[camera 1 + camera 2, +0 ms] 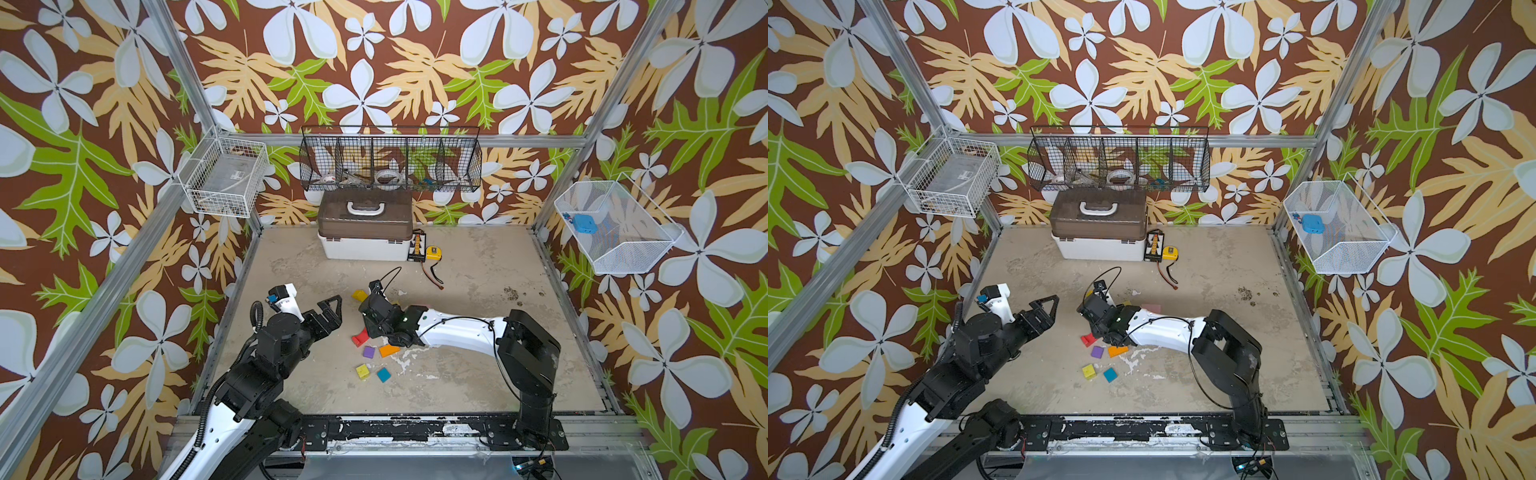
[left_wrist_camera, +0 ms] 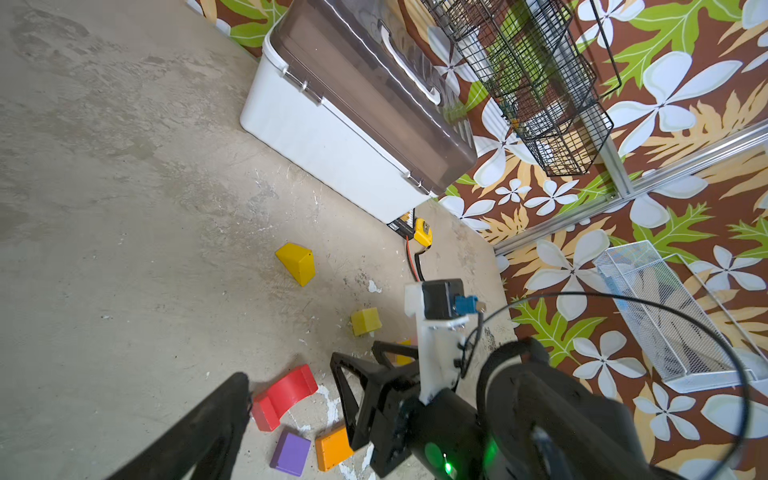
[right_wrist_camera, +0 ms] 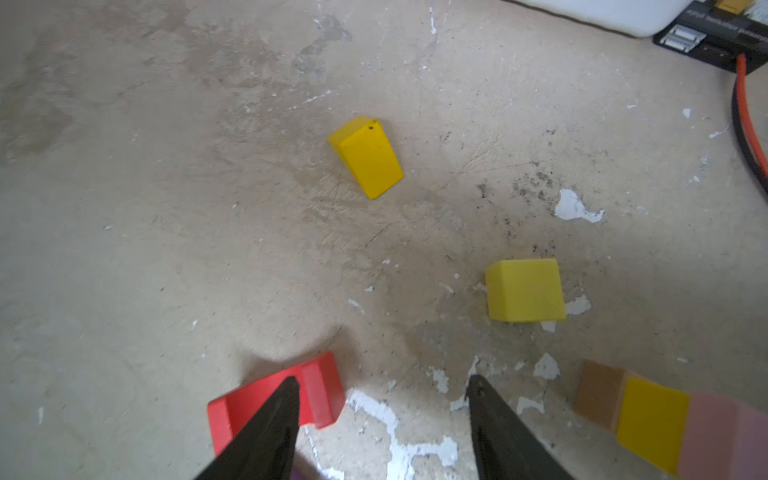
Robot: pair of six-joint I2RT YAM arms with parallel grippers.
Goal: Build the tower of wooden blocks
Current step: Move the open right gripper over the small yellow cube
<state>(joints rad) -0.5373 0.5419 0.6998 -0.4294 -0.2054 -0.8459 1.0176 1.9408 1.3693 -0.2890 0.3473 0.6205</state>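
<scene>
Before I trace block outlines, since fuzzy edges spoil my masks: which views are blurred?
Right wrist view: the red arch and the lying block row at the frame edge are smeared, the yellow wedge crisp. Left wrist view: the purple block reads sharp. Both top views: even light, soft shadows.

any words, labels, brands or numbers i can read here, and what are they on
No text here can be read.
black board beside the white box: white print, too blurred to read
yellow tape measure: a label, too small to read

Floral walls [image 1: 374, 62]; worn beige floor [image 1: 299, 266] — wire baskets [image 1: 390, 158].
</scene>
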